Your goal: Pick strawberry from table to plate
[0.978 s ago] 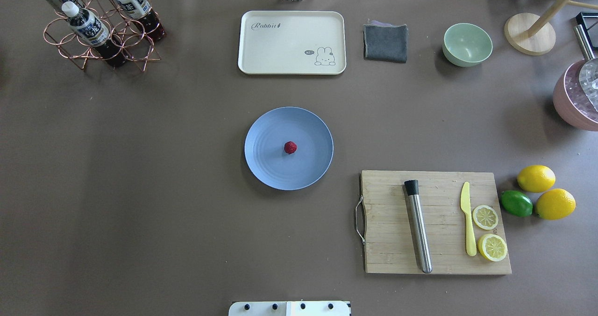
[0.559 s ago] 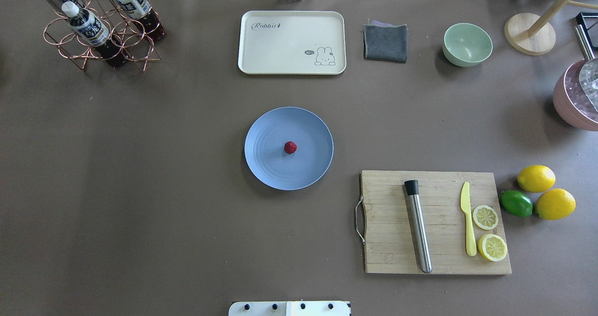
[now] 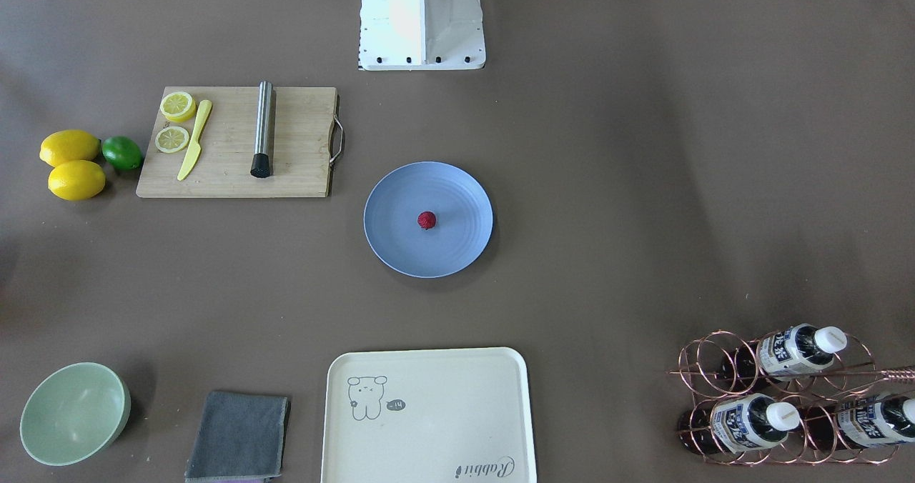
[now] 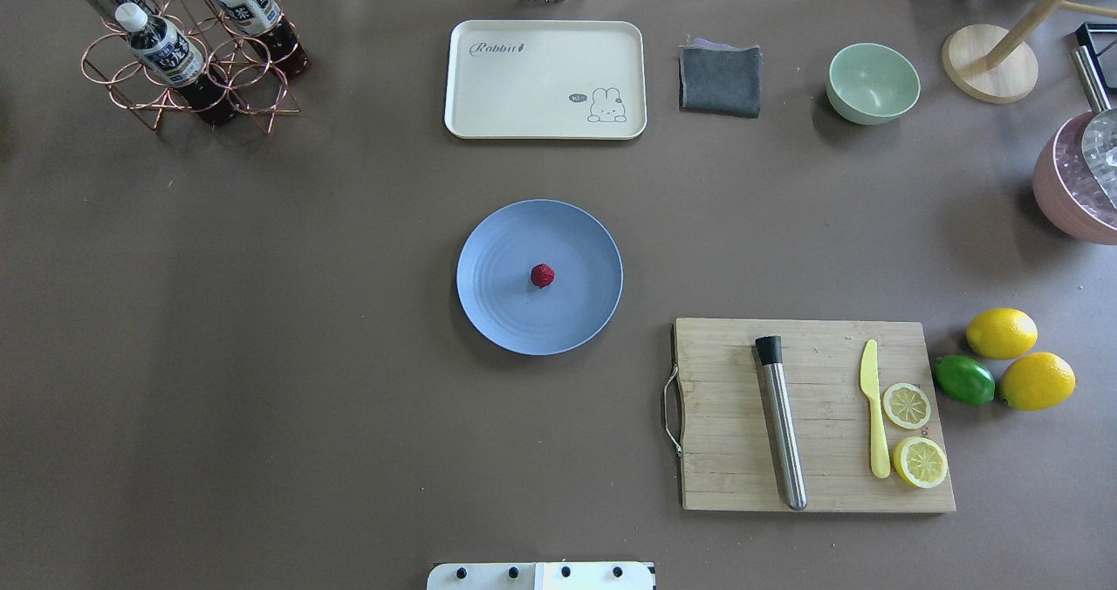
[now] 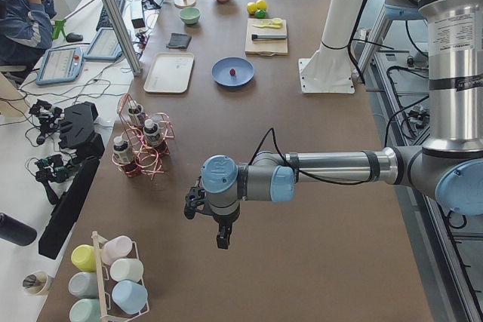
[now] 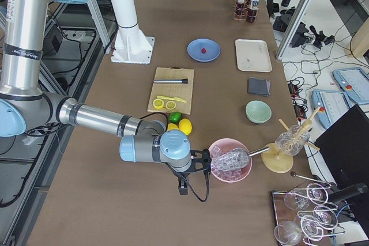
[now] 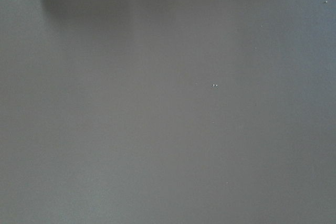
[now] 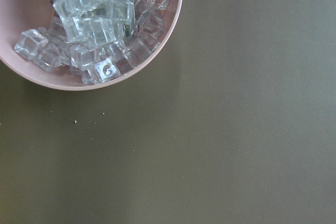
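the left fingers hang over bare tabletop at one end, and the right fingers hang beside a pink bowl of ice at the other. i cannot tell how far either pair is open. well apart from both, the strawberry lies mid-plate.

Partly readable items
The left gripper and right gripper are caught only in side views, so their jaws' spread cannot be told. At the right edge of the table the pink bowl is cut off overhead; the cream tray is clipped in the front-facing view.
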